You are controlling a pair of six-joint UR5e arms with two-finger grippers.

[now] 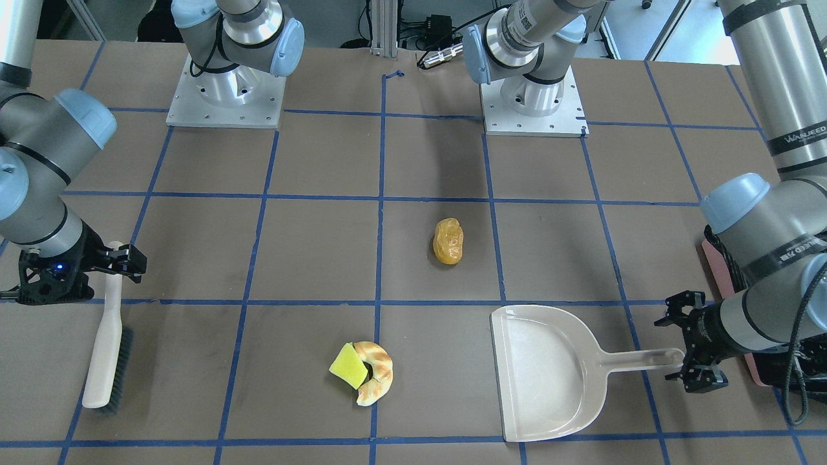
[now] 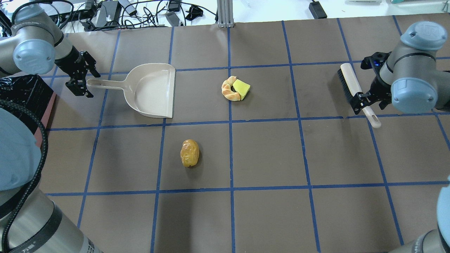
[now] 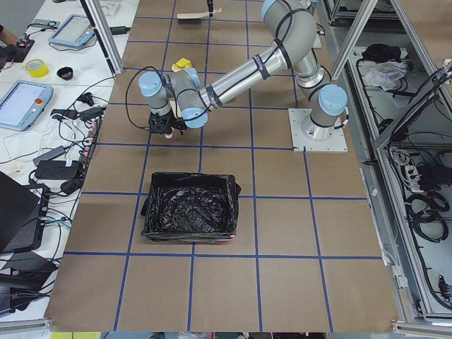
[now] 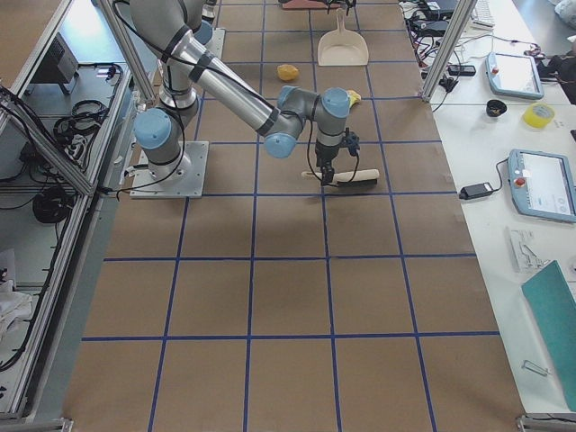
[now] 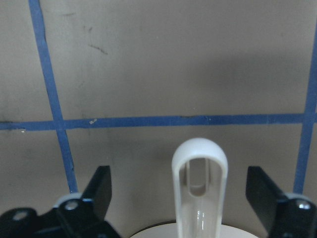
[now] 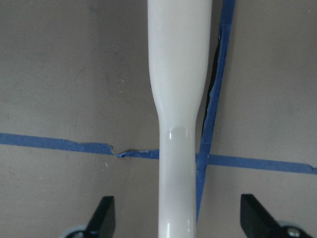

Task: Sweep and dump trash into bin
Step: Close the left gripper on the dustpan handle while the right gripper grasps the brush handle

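The trash lies in two spots: a yellow-green sponge wedge [image 2: 242,88] touches a tan croissant [image 2: 227,90], and an amber pastry [image 2: 190,153] sits alone nearer the robot. The beige dustpan [image 2: 154,89] lies flat, and my left gripper [image 2: 89,83] stands open astride its handle tip [image 5: 199,163] without touching it. The beige brush [image 2: 351,86] lies at the right, with my right gripper [image 2: 365,104] open around its handle [image 6: 178,99], fingers [image 6: 105,213] well clear. The bin [image 3: 191,215], pink with a black bag, stands at the table's left end.
Blue tape lines grid the brown table [image 2: 267,154]. Both arm bases [image 1: 225,97] are bolted at the robot side. Cables and power bricks [image 2: 105,10] lie beyond the far edge. The bin's black bag [image 2: 21,93] shows just left of the left gripper.
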